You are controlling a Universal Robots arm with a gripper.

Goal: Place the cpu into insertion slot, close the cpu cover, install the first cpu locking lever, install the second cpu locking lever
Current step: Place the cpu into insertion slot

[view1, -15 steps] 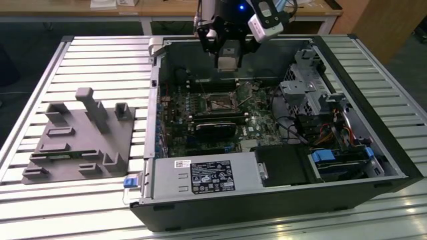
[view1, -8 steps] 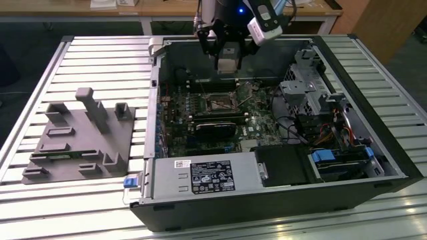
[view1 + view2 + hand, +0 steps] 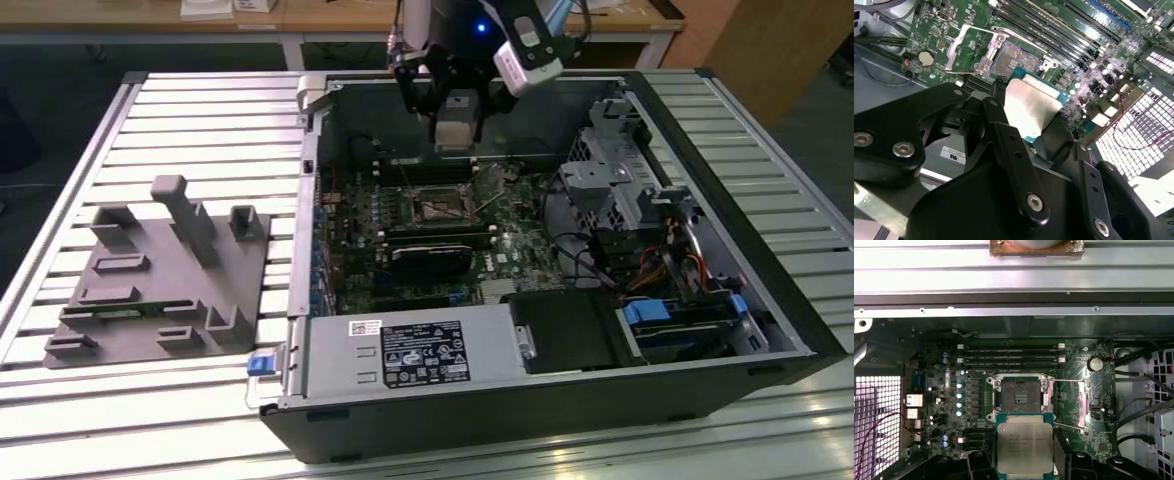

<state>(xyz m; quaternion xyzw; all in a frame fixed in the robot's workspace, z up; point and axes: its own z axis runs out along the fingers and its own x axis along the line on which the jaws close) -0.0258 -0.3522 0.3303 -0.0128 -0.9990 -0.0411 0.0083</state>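
Note:
My gripper hangs over the back of the open computer case, shut on the cpu. In both wrist views the cpu is a pale silver square with a green rim, held by two opposite edges between black fingers. It sits above the green motherboard, short of the insertion slot, whose dark square socket is bare. Beside the socket the cpu cover is swung open. Two thin locking levers stand released next to it.
Long black memory slots run beside the socket. A black card, a power supply, a drive cage and loose cables crowd the case. A grey fixture stands on the slatted table at the exterior view's left.

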